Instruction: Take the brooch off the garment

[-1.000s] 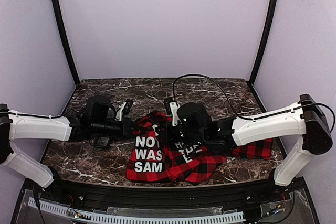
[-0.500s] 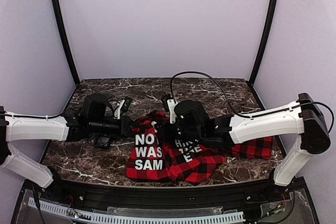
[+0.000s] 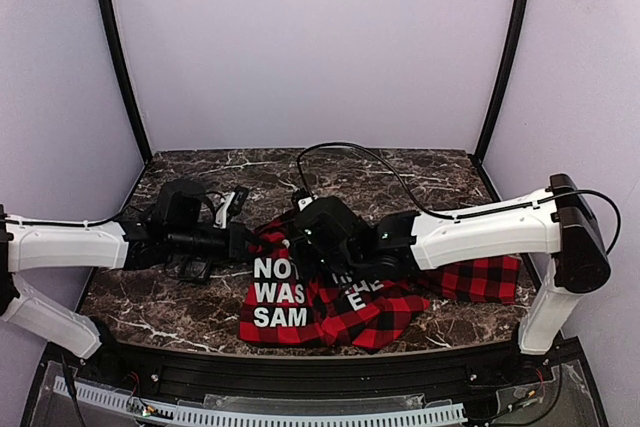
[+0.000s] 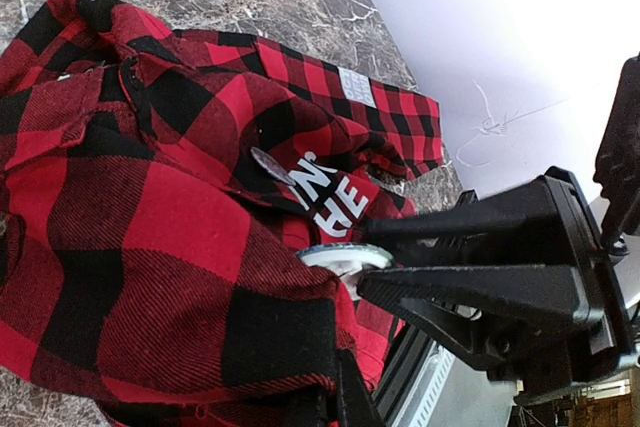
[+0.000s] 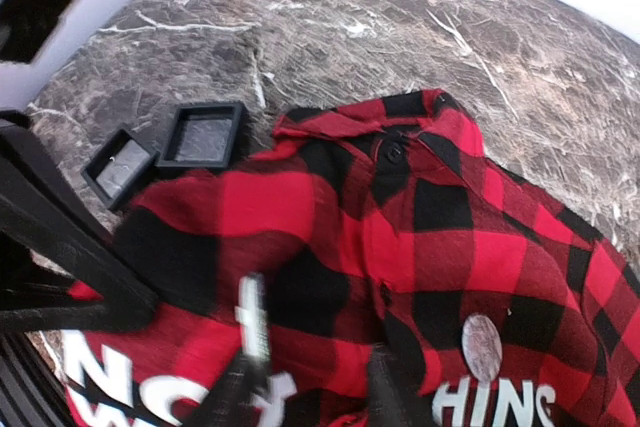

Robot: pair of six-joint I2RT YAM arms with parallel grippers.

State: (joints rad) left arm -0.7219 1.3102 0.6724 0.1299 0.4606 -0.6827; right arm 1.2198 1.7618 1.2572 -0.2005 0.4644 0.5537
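Observation:
The red-and-black plaid garment (image 3: 370, 312) lies bunched at the table's middle, its white letters facing up. My left gripper (image 3: 243, 239) reaches to its left edge. In the left wrist view that gripper (image 4: 365, 267) is shut on the cloth near the brooch (image 4: 335, 255), a white disc seen edge-on against a fold of the garment (image 4: 150, 217). My right gripper (image 3: 298, 242) hovers just right of it. Its fingers stand open over the garment (image 5: 330, 207), and the gripper (image 5: 312, 367) has the brooch's blurred white edge (image 5: 252, 312) at its left fingertip.
A flat grey disc (image 5: 483, 347) lies on the cloth beside the white lettering, also seen as a grey disc (image 4: 268, 162). Two small black square frames (image 5: 205, 135) sit on the marble just beyond the garment. The table's front rail (image 3: 320, 372) runs close below the cloth.
My right gripper has opened and its arm has shifted left toward the left gripper. The left gripper stays shut in place.

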